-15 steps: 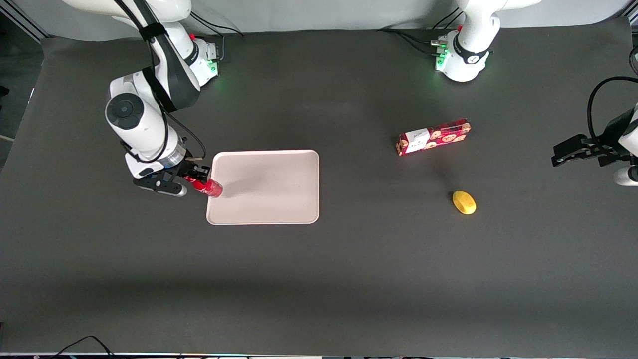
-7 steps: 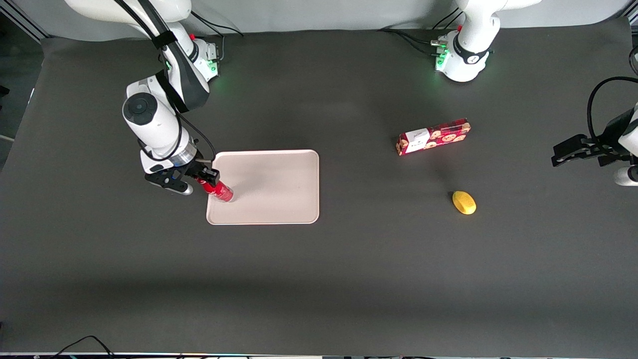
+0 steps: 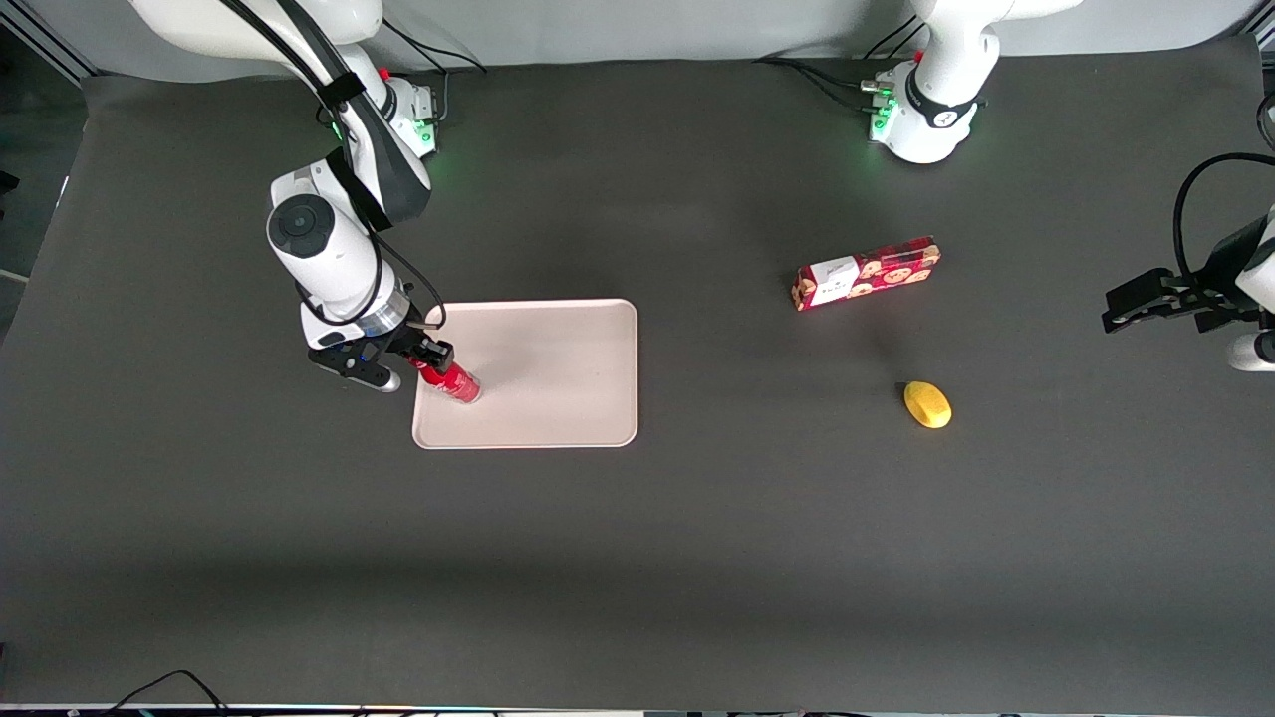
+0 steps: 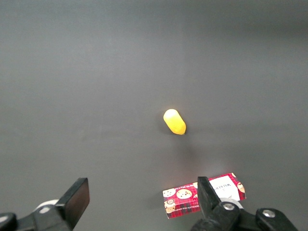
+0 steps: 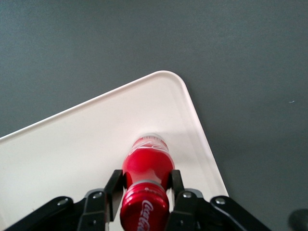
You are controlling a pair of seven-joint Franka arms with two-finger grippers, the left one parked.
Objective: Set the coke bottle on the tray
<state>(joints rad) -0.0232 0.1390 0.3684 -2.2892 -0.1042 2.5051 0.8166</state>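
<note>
Jaws of the gripper (image 3: 430,357) stand clamped on the coke bottle (image 3: 457,381), one black finger (image 5: 114,188) on each side of its body, as the right wrist view shows plainly; the gripper itself hangs over the tray (image 3: 558,413) at the tray's end toward the working arm, just inside the rim.

With the tray as the landmark: the bottle is above the tray's surface, near the edge closest to the working arm, roughly midway along that short edge, and well short of the tray's middle; whether its base touches the tray or hangs just over it I cannot tell. Its long axis runs out from the jaws and downward toward the tray; in the front view it reads as tilted, the end away from the gripper leaning toward the tray's centre; so the coming move, as I judge it, turns on setting that end squarely on the flat inside the rim, not on the raised lip, before the fingers part.

As for looks: the bottle is small, red all over, with white script on its side and a paler ring around its body; it is much smaller than the tray, which is pale pinkish-beige with rounded corners; it should stand if set down level, though a narrow base may tip.
</note>
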